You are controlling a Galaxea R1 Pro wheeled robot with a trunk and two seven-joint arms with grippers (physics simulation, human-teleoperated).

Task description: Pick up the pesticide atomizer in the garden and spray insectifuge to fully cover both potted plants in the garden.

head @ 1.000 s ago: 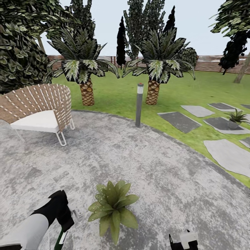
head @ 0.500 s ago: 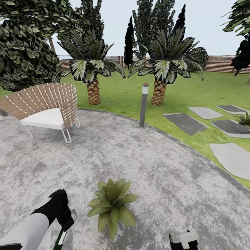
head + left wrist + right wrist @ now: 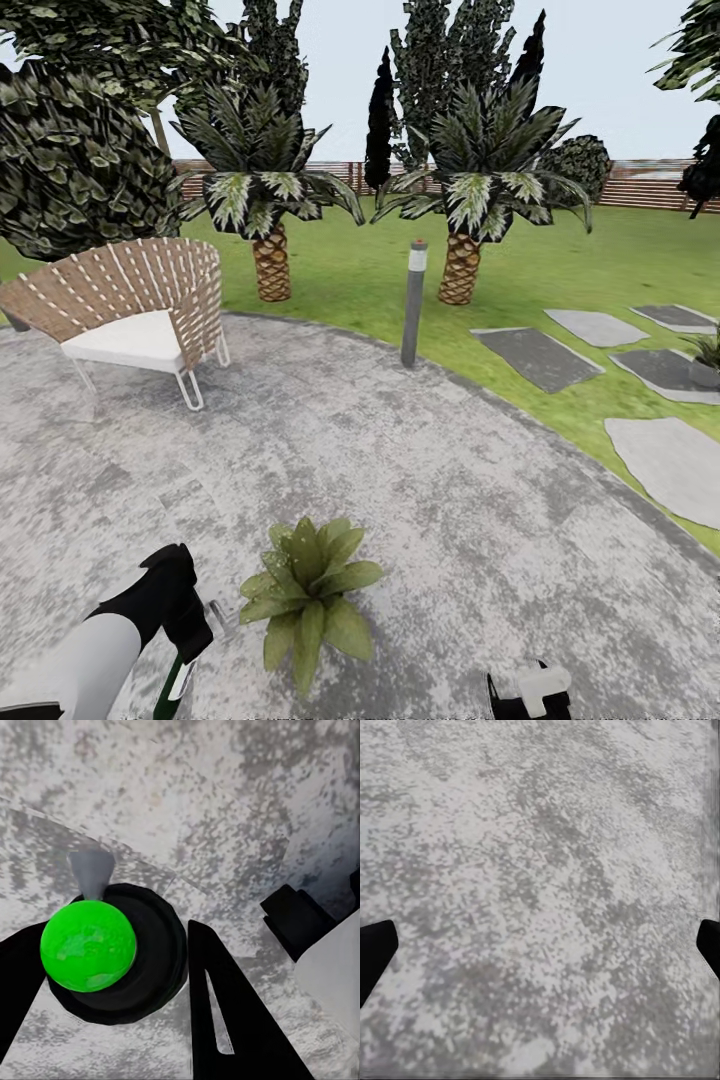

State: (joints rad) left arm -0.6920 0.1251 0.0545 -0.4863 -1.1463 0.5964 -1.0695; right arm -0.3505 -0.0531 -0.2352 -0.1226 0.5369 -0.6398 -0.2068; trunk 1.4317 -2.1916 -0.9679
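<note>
Left jaws clamp my atomizer (image 3: 88,949), bottle pointing down, with the near plant (image 3: 308,590) just right of that gripper (image 3: 185,645); right gripper (image 3: 540,949) hangs open, farther right.

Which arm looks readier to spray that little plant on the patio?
The left. Its gripper is shut on the atomizer, beside the potted plant. The right gripper, on the plant's other side, is open and empty.

Mottled grey round patio (image 3: 480,500), bearing a potted plant (image 3: 308,590), wicker chair (image 3: 125,315) and post light (image 3: 413,302).
</note>
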